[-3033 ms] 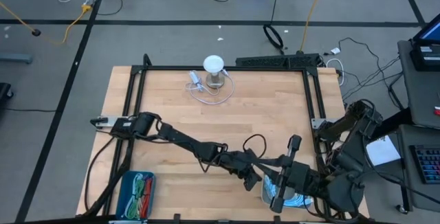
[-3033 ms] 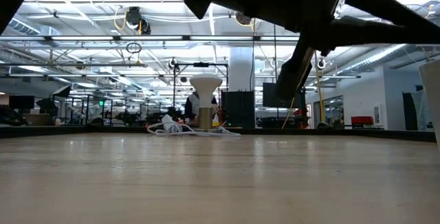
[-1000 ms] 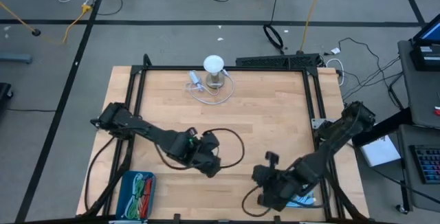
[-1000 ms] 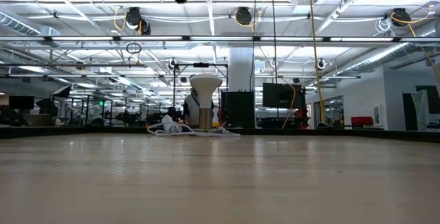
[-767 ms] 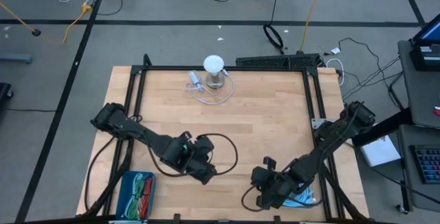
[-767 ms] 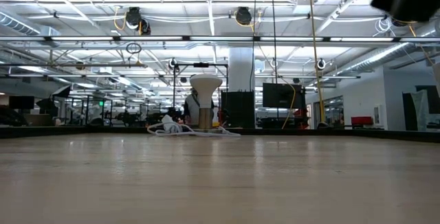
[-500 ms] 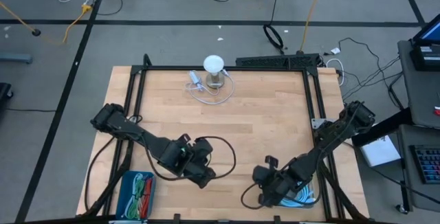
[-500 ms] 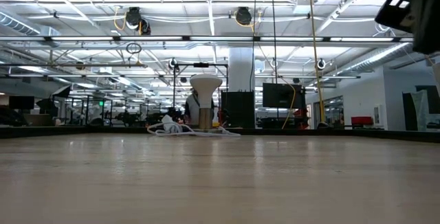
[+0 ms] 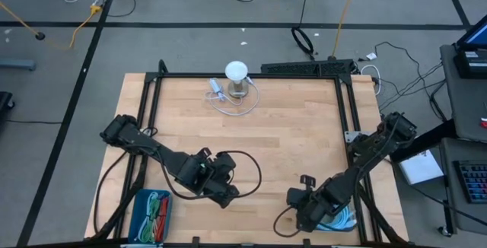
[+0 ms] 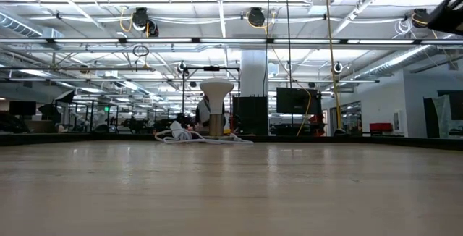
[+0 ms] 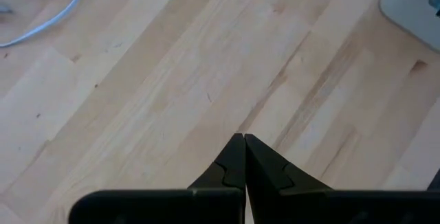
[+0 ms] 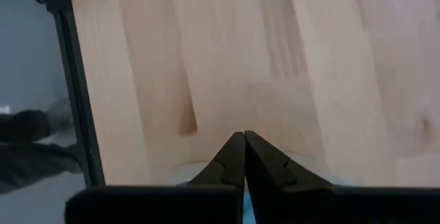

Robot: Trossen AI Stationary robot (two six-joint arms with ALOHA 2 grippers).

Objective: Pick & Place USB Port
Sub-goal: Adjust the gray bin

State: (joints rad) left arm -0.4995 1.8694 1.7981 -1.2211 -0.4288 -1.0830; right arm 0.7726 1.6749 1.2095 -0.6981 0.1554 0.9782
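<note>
**Both claws closed and empty over the near half of the surface**

The left claw point(image 9: 228, 197) is well above the near-left part of the wooden surface point(image 9: 289, 138). In the left wrist view its two dark fingers point(image 11: 234, 162) are pressed together tip to tip, with nothing between them, and only bare wood is under them. A loop of black cable point(image 9: 247, 168) arches from this arm.

The right claw point(image 9: 298, 216) is near the front-right corner of the surface. Its fingers point(image 12: 234, 157) are also pressed together and hold nothing. Just beside it, at the front edge, lies a pale container with light blue cables point(image 9: 340, 219); the arm covers a part of it.

The task's thing, a white USB port with its white cable point(image 9: 221, 96), lies at the far edge of the surface, in the middle, touching the base of a small white lamp-like stand point(image 9: 237, 77). It is well apart from both claws. In the low view the same stand point(image 10: 216, 106) and the coiled cable point(image 10: 189, 135) show far away at the back.

A blue tray with red and green wires point(image 9: 151, 213) sits at the front-left corner.
</note>
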